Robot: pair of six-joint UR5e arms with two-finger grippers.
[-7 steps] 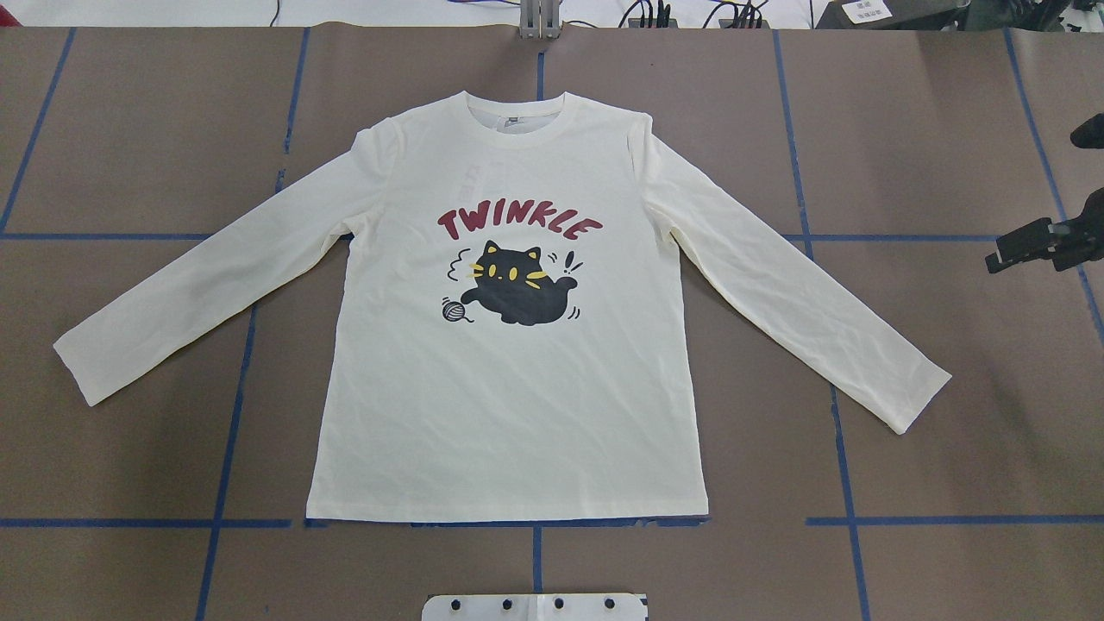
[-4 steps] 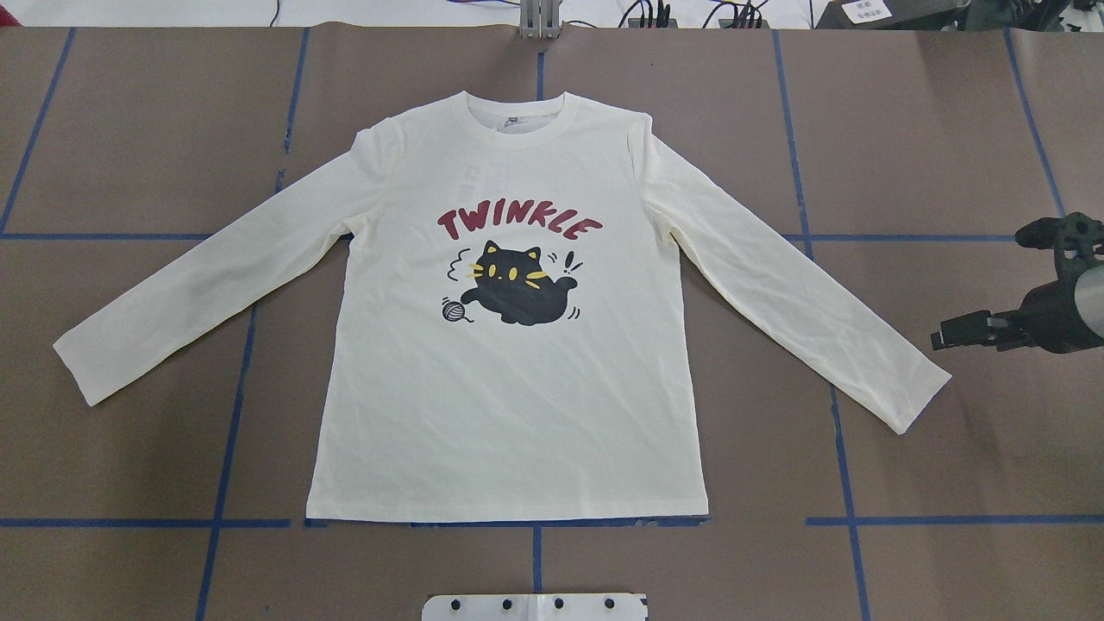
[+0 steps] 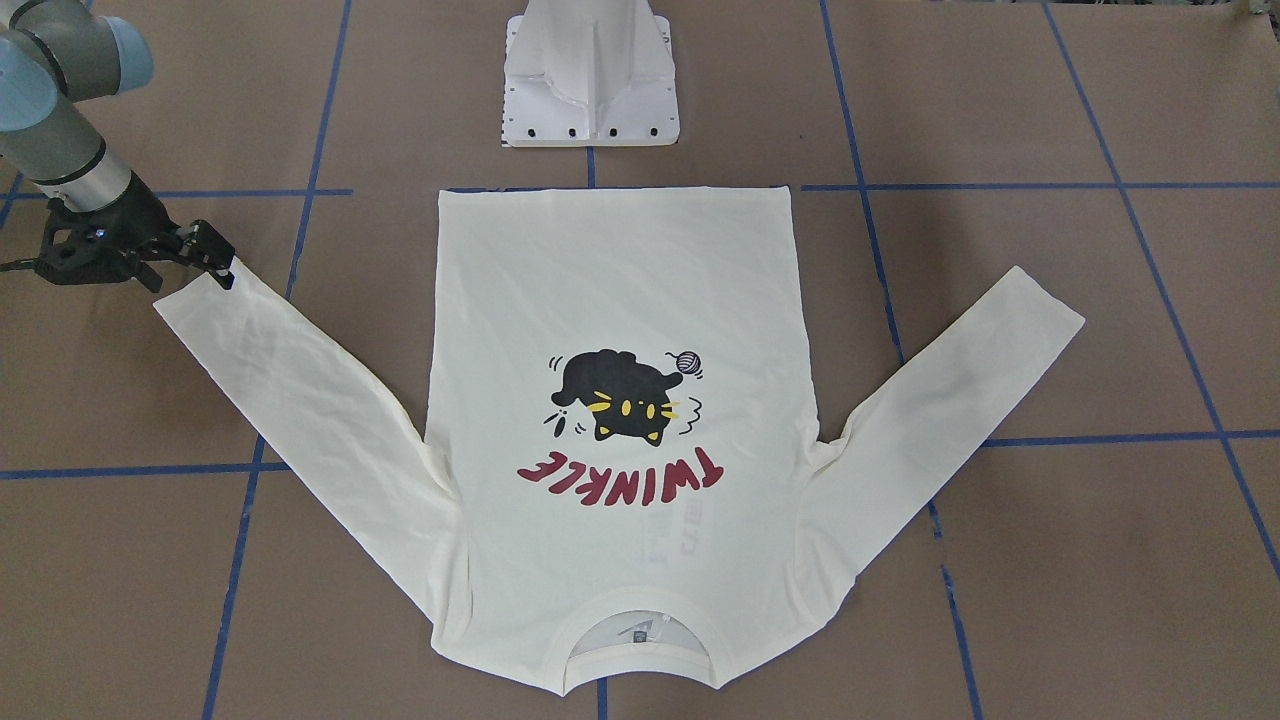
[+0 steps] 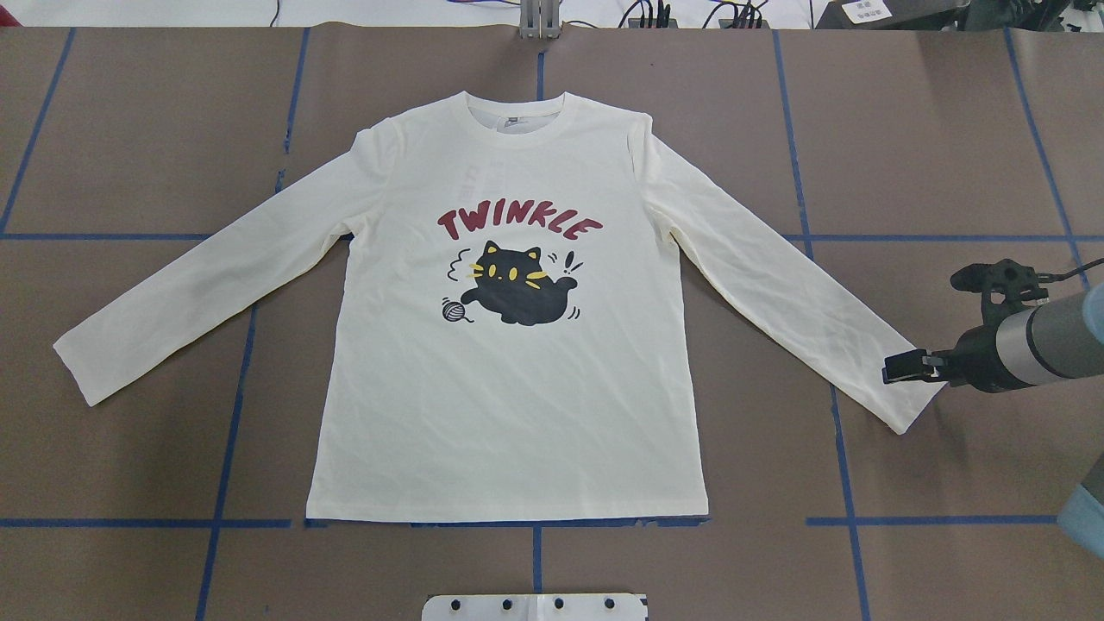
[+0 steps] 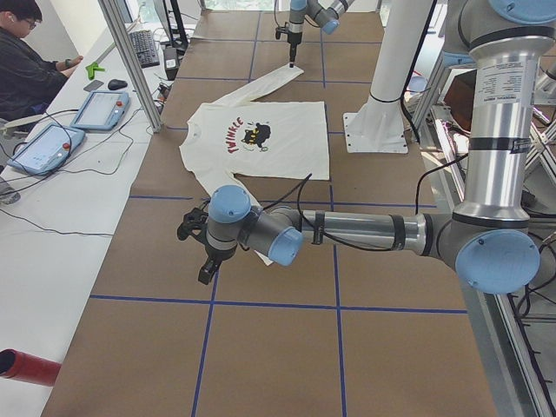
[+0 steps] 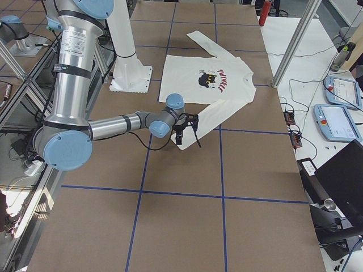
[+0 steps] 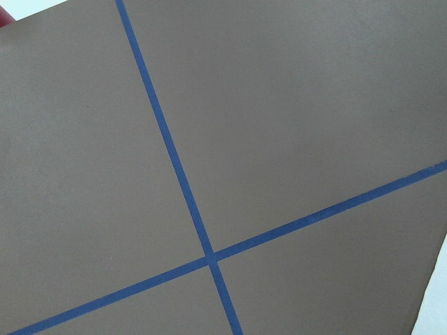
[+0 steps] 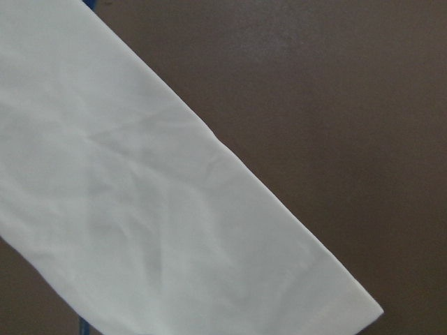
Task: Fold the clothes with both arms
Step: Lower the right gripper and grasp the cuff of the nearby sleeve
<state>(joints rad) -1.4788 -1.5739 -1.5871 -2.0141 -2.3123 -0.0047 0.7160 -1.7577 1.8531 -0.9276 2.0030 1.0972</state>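
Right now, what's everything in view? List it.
T-shirt: 1, cream, cat print up, spread flat mid-table
table: 1, brown, under everything
tape lines: several, blue, grid on table
pedestal base: 1, white, by the shirt hem
pendants: 2, light blue, on side bench
red cylinder: 1, red, on side bench
person: 1, dark top, seated at side bench
right hand: 1, black, open, over right sleeve cuff
left hand: 1, black, over bare table near left cuff; grip state unclear
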